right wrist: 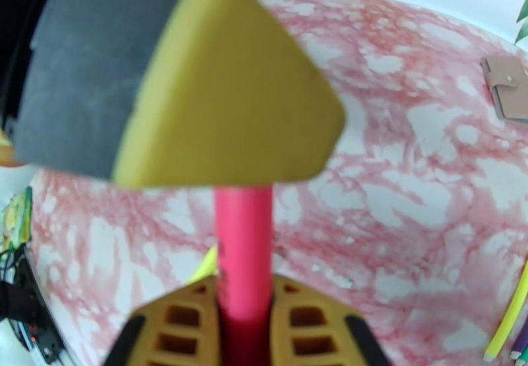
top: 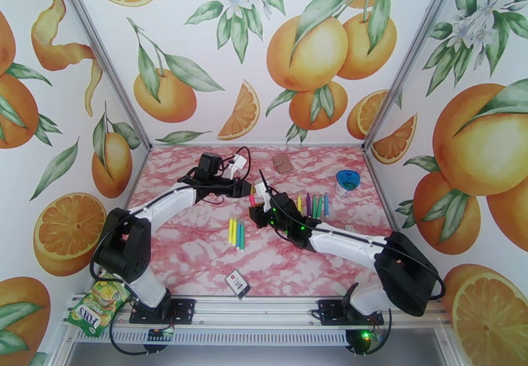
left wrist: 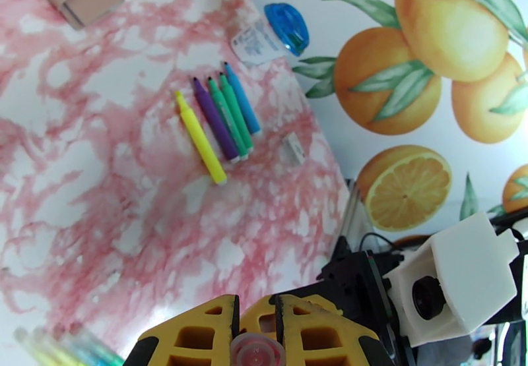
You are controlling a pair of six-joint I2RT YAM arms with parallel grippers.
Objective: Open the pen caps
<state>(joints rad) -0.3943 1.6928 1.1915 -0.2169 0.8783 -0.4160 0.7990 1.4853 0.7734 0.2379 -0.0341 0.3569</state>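
Now | left gripper [left wrist: 257, 326]: fingers [left wrist: 198, 328] clamped shut on one end of pink pen [right wrist: 244, 229] | right gripper [right wrist: 244, 324]: pinched shut on other end | pen left of blue-lidded container [top: 347, 181]; cap indistinct

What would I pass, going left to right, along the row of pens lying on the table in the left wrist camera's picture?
yellow pen → purple pen → green pen → second green pen → blue pen

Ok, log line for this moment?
left gripper: shut on pink marker | right gripper: shut on its other end | marker: held above table between both
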